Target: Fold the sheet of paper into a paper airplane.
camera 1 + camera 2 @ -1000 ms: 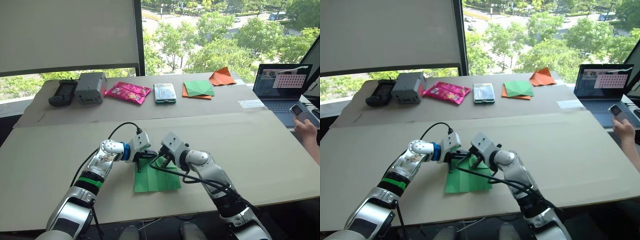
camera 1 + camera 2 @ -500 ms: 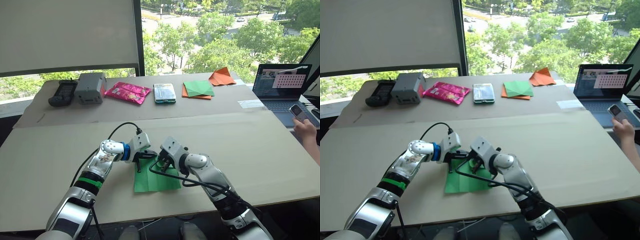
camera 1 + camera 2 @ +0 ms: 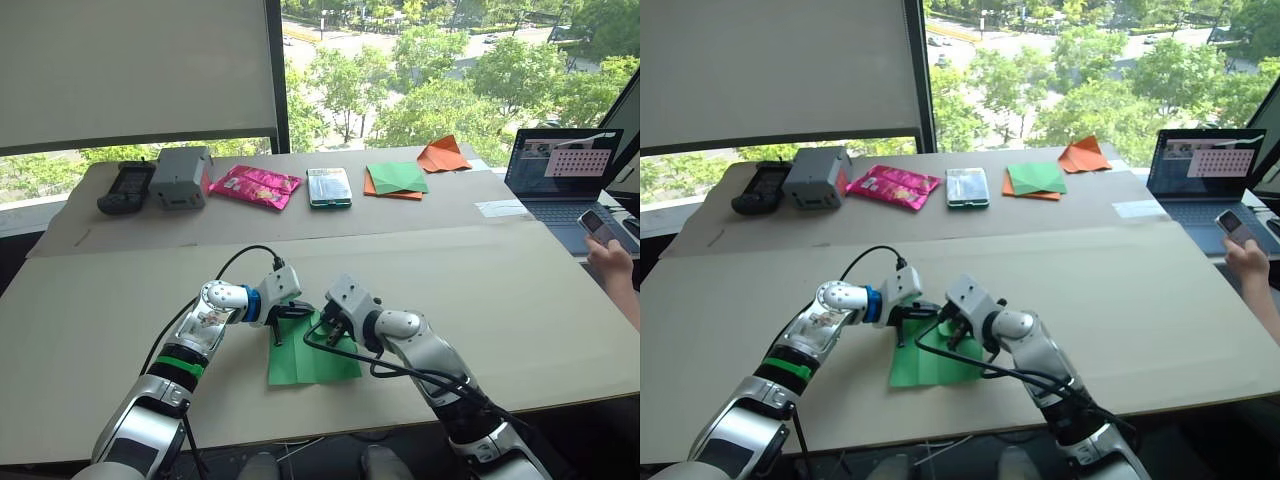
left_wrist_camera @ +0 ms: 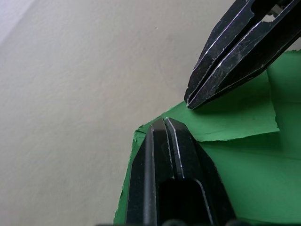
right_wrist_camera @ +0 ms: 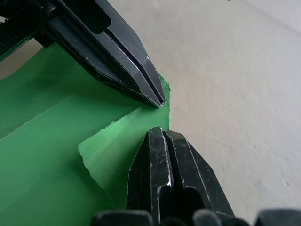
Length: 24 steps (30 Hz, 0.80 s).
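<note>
At the far edge of the sheet of paper [image 3: 312, 358], the left gripper [image 4: 164, 123] has its two black fingers pressed together, tips resting on the green surface at a folded-over corner. The right gripper [image 5: 162, 133] meets it from the opposite side, fingers likewise closed, tips on the small turned-down flap [image 5: 120, 146]. With both tips bearing down close to each other, the likely purpose is to pin the flap and flatten its crease rather than to pinch or lift the paper. The sheet lies flat on the near part of the beige table [image 3: 520, 300], between the two forearms, mostly unfolded; the airplane appears to be at an early fold. Well apart, along the table's far side, sit a dark green paper square [image 3: 397, 176], an orange paper piece [image 3: 444, 153], a pink packet [image 3: 255, 185] and a grey box [image 3: 181, 174]. A laptop [image 3: 563, 168] stands at the right, near a person's hand [image 3: 610, 256].
</note>
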Available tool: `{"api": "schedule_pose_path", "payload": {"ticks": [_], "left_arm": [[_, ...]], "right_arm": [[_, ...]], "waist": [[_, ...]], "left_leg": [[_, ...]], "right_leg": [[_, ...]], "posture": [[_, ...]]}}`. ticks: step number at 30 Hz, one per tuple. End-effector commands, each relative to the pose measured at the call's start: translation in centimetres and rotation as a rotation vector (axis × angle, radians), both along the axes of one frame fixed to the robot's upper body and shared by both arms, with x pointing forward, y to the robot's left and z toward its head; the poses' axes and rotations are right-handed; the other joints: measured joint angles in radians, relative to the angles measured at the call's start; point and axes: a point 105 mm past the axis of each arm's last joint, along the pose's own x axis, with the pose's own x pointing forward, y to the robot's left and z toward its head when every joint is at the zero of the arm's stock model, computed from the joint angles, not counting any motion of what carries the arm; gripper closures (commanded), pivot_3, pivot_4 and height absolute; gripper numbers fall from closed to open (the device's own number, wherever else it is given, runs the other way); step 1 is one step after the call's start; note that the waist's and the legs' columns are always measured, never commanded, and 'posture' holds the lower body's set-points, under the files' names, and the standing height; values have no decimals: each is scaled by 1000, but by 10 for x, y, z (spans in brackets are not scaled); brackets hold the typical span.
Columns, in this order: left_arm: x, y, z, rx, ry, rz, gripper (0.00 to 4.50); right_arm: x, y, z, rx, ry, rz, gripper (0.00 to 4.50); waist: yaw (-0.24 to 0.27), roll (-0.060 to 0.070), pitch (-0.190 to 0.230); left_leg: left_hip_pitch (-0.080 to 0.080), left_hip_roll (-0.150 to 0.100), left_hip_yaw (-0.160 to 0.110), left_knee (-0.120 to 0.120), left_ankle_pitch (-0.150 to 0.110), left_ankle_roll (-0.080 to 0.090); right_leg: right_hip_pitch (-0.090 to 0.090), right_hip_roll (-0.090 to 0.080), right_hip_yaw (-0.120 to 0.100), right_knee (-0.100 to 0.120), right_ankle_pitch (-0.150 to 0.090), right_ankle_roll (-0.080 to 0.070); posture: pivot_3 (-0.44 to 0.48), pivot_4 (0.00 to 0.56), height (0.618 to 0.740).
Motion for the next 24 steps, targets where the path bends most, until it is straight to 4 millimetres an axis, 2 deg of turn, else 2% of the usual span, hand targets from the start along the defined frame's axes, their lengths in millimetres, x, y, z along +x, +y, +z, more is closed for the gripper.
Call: {"api": "schedule_pose_path", "payload": {"ticks": [1,16,24], "left_arm": [[-11,7,-25,69,78,1,4500],[-14,8,-27,70,85,2,4500],[-14,7,-27,70,87,0,4500]], "right_arm": [[-13,-9,-19,-33,88,-18,4467],[-28,-34,-30,-45,150,-84,4467],[-33,-44,-29,-45,164,-110,4467]], "waist": [[0,0,-1],[0,-1,-3],[1,-2,-3]], "left_leg": [[0,0,0,0,0,0],[0,0,0,0,-3,-5],[0,0,0,0,-3,-5]], "right_leg": [[0,0,0,0,0,0],[0,-1,0,-1,0,0],[0,-1,0,-1,0,0]], "posture": [[0,150,732],[0,150,732],[0,150,732]]}}
